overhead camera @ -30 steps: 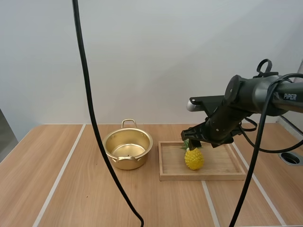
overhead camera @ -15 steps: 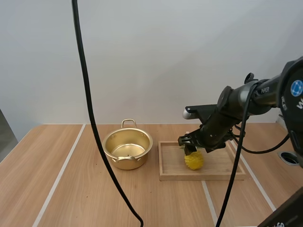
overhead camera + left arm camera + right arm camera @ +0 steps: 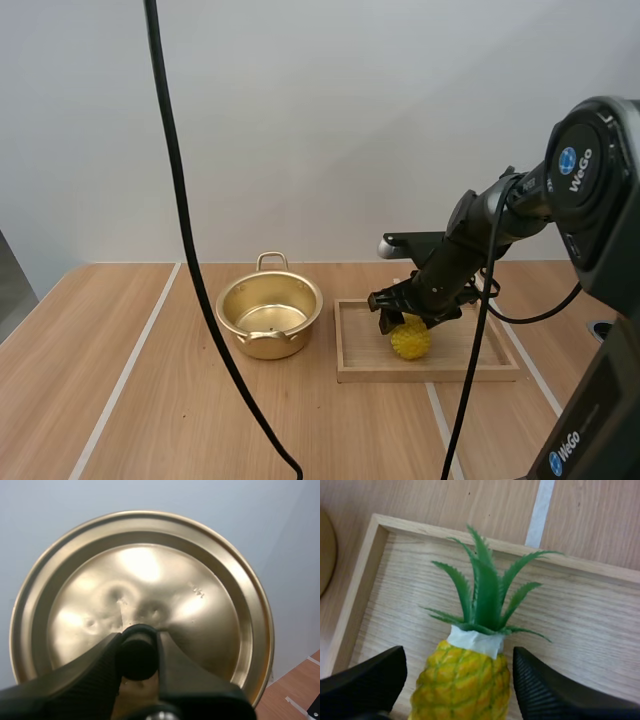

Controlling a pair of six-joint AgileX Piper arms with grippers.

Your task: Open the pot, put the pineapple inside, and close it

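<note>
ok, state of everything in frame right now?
pot: upright on the table, lid off, empty.
lid: off the pot, held by its knob.
left gripper: shut on the knob.
pineapple: on its side in the wooden tray, leaves toward the back.
right gripper: open, one finger on each side of the pineapple.
wooden tray: flat on the table.
</note>
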